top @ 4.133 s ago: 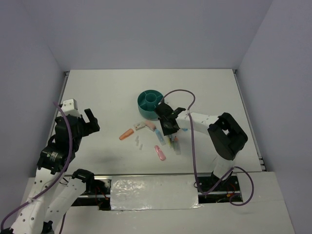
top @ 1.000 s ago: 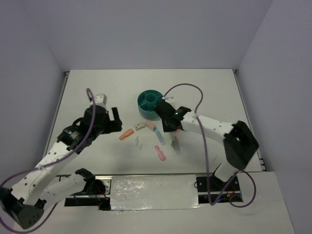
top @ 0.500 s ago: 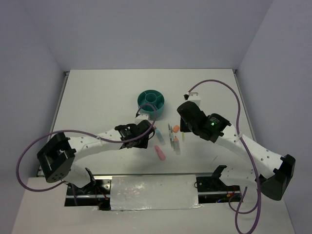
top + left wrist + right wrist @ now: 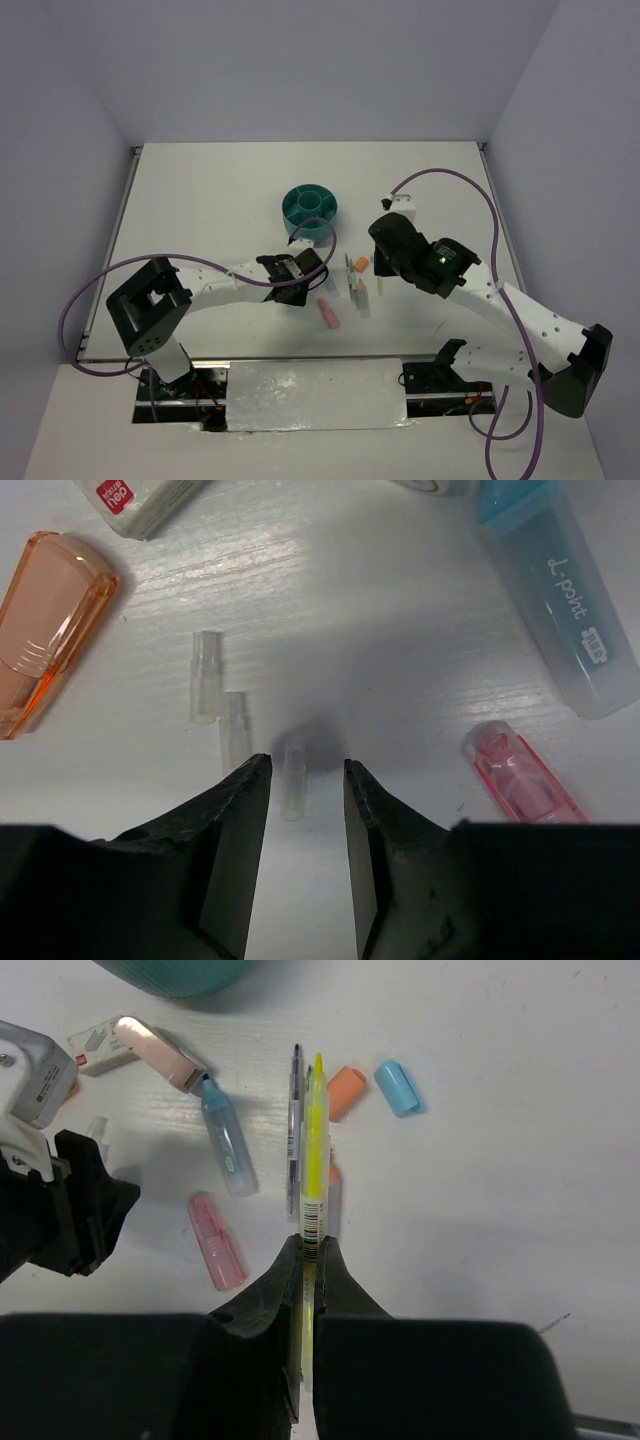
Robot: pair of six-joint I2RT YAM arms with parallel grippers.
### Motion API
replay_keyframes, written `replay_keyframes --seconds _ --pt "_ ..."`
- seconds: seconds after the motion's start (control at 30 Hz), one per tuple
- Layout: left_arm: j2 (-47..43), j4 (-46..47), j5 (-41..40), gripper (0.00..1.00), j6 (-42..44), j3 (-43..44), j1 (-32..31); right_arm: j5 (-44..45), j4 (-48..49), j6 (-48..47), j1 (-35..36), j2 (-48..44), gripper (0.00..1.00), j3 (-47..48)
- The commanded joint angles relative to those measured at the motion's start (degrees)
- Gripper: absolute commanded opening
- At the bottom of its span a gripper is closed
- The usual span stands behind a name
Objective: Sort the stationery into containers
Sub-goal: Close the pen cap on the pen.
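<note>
Loosely, left pincer [image 4: 306, 770] gapes around clear tube [image 4: 293, 780] (tiny, cylindrical); right pincer [image 4: 310, 1246] clamps slim yellow pen [image 4: 316, 1130].

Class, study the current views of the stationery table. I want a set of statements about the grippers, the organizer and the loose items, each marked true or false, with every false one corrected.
1. The right gripper is shut on a yellow pen. True.
2. The left gripper is holding the orange case. False: its jaws stand apart on either side of a small clear piece, and the orange case lies off to one side.
3. The teal organizer lies tipped on its side. False: it stands upright, open top up.
4. A pink cap lies on the table, outside the organizer. True.
5. The small blue cap sits inside the organizer. False: it lies on the table beside an orange cap.
</note>
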Motion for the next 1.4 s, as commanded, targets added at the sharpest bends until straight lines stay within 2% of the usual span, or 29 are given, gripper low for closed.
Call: replay_keyframes --seconds 0.0,0.07,0.17,0.43,0.47,0.53,0.57,0.63,0.73,0.83,0.9,1.0,1.03,1.1,1.13,1.17,1.23,1.37 --pt "1.3 1.2 -1.0 0.47 0.3 1.9 -0.3 0.2 0.8 -0.3 0.4 -1.5 0.0 -0.6" --pt "1.6 1.6 -0.7 0.44 0.4 1.6 -0.3 0.1 0.8 -0.3 0.6 -1.9 0.0 -0.5" --pt "2.6 1.0 -0.4 0.35 0.1 1.7 -0.3 -0.1 0.7 -0.3 0.5 -2.4 0.0 -0.2" --pt "3.1 0.5 -0.2 0.36 -1.1 0.0 -0.4 -0.4 0.2 -0.4 0.6 -4.5 0.0 0.3" --pt "3.2 0.9 0.0 0.33 -0.9 -0.3 -0.4 -0.5 0.2 -0.5 0.7 -4.6 0.0 0.3" --pt "3.6 1.0 0.6 0.22 -1.0 -0.3 -0.6 -0.8 0.2 -0.5 0.7 -4.8 0.0 0.4" --pt "3.9 0.9 0.7 0.1 -1.1 -0.1 -0.7 -0.9 0.4 -0.6 0.7 -5.0 0.0 0.4" --pt "3.8 0.4 1.0 0.0 -1.2 0.9 -1.3 -2.3 1.4 -0.9 0.7 -5.8 0.0 0.2" --pt "1.7 -1.4 1.1 0.0 -1.4 3.0 -2.1 -6.4 4.3 -2.4 0.8 -7.2 0.0 -1.7" --pt "-3.8 -4.0 -0.9 0.0 -1.3 7.8 -2.2 -12.4 10.5 -4.0 0.7 -10.2 0.0 -5.1" --pt "-10.5 -4.1 -3.0 0.0 -1.3 11.8 -2.2 -17.0 17.9 -4.7 0.7 -14.7 0.0 -9.5" --pt "-21.0 3.7 -6.2 0.0 0.0 12.3 -2.1 -23.1 31.0 0.3 1.1 -21.4 0.0 -18.4" --pt "-26.2 11.7 -5.9 0.0 0.3 10.0 -2.1 -28.0 39.3 1.3 1.3 -22.2 0.0 -20.6" --pt "-30.6 21.1 -3.5 0.0 1.0 6.7 -1.4 -30.2 46.9 3.6 3.3 -22.4 0.0 -25.6" --pt "-34.0 30.8 -1.9 0.0 1.4 3.3 -1.4 -30.6 52.6 3.6 4.2 -21.9 0.0 -26.6" --pt "-34.9 33.8 1.3 0.0 1.7 2.4 -1.2 -30.4 54.4 3.3 5.4 -21.2 0.0 -27.0" --pt "-36.4 36.2 2.1 0.0 0.6 1.8 -0.9 -27.5 56.6 2.2 9.3 -19.6 0.0 -26.5" --pt "-37.5 39.7 4.6 0.0 1.4 1.5 -0.7 -22.4 56.5 0.7 12.9 -18.1 0.0 -24.5"
